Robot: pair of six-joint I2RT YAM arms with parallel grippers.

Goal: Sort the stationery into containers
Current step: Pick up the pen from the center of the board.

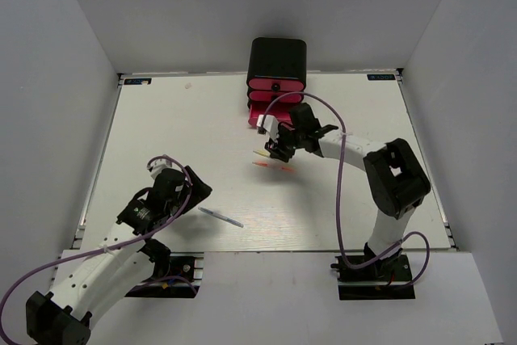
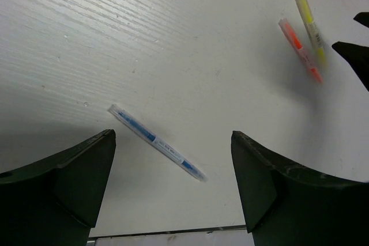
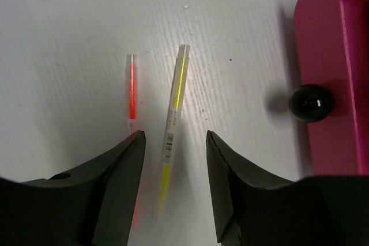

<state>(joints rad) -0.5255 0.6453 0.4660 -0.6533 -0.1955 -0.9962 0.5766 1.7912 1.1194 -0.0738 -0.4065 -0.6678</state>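
- The yellow pen (image 3: 173, 120) lies flat on the white tabletop (image 1: 161, 135). It is just beside a thin orange pen (image 3: 132, 90) and near the front of the open pink drawer (image 3: 331, 56).
- A blue pen (image 1: 220, 216) lies well apart from those two, toward the near edge.
- All three look like slim, stiff plastic tubes: light, with smooth round barrels. I judge they would roll on the tabletop or swivel if pinched off-centre.
- The best hold on the yellow pen is likely across the barrel at its middle, about where the printed label sits, so it hangs level.
- The orange pen lies so close that a finger coming down could nudge or trap it too.
- The jaws of the right arm (image 1: 355, 151) are released. They straddle the yellow pen with a gap on each side and grasp nothing.
- The jaws of the left arm (image 1: 121, 256) are spread wide above the blue pen and are empty.
- The open drawer, with its black knob (image 3: 311, 102), is the lowest in the black cabinet (image 1: 276, 58). The drawers above it appear pushed in.
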